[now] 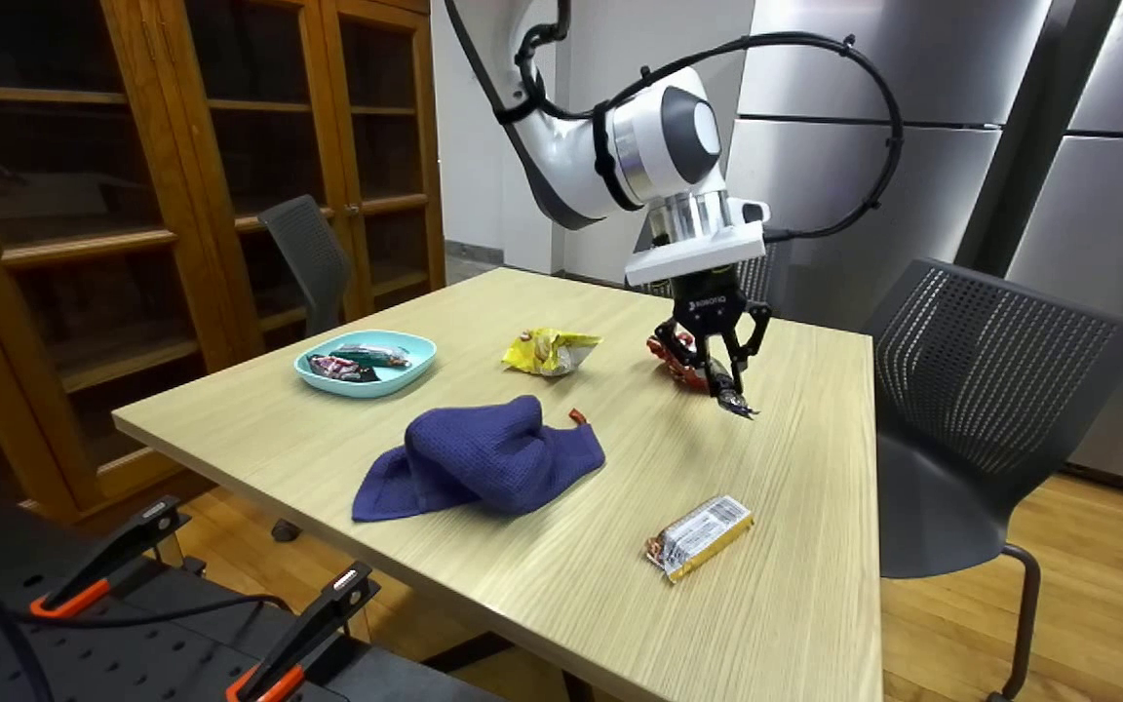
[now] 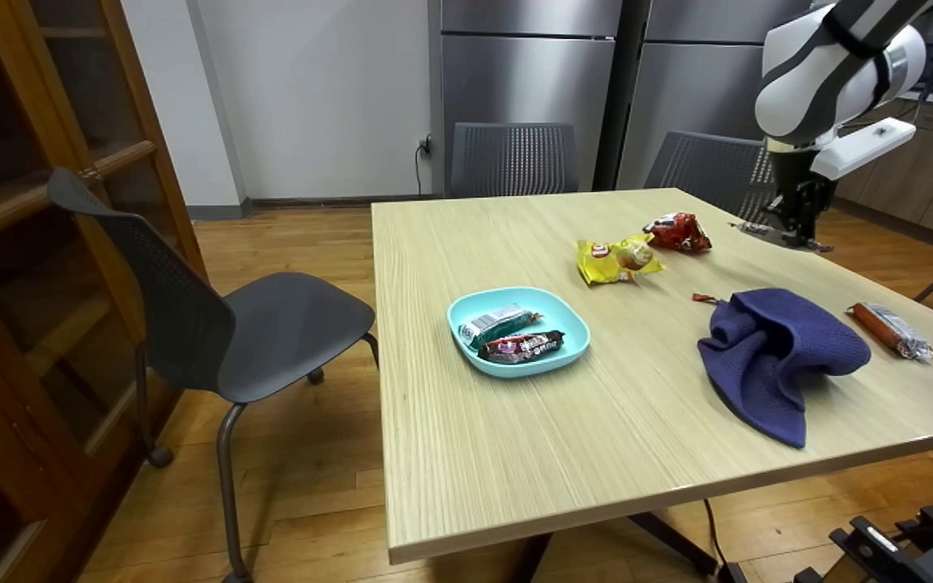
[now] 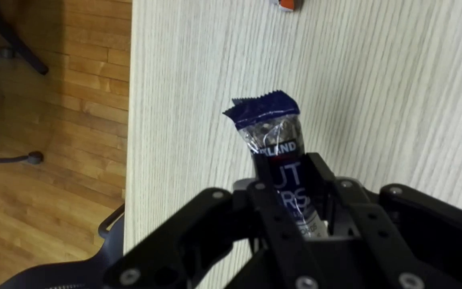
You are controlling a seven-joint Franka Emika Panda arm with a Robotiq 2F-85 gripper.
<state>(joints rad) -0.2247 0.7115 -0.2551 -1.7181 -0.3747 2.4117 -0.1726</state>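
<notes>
My gripper (image 3: 288, 167) is shut on a nut bar (image 3: 271, 130) in a clear and dark blue wrapper. The fingers press on its two sides, and its crimped blue end juts out beyond the tips. Its lower part is hidden between the jaws. In both exterior views the gripper (image 1: 725, 380) hangs low, near the table edge by the chairs, with the bar (image 2: 762, 233) apparently above the tabletop. A crumpled red packet (image 1: 676, 363) lies close behind the gripper in an exterior view. Farther off is a yellow packet (image 1: 550, 351).
A turquoise plate (image 2: 576, 328) holds a teal-wrapped bar (image 2: 499, 324) and a dark-wrapped bar (image 2: 521, 346). A bunched blue cloth (image 1: 493, 453) lies mid-table, a small red-orange wrapper end (image 1: 577, 417) beside it. A gold-wrapped bar (image 1: 703, 534) rests nearer the front. Chairs (image 1: 990, 390) surround the table.
</notes>
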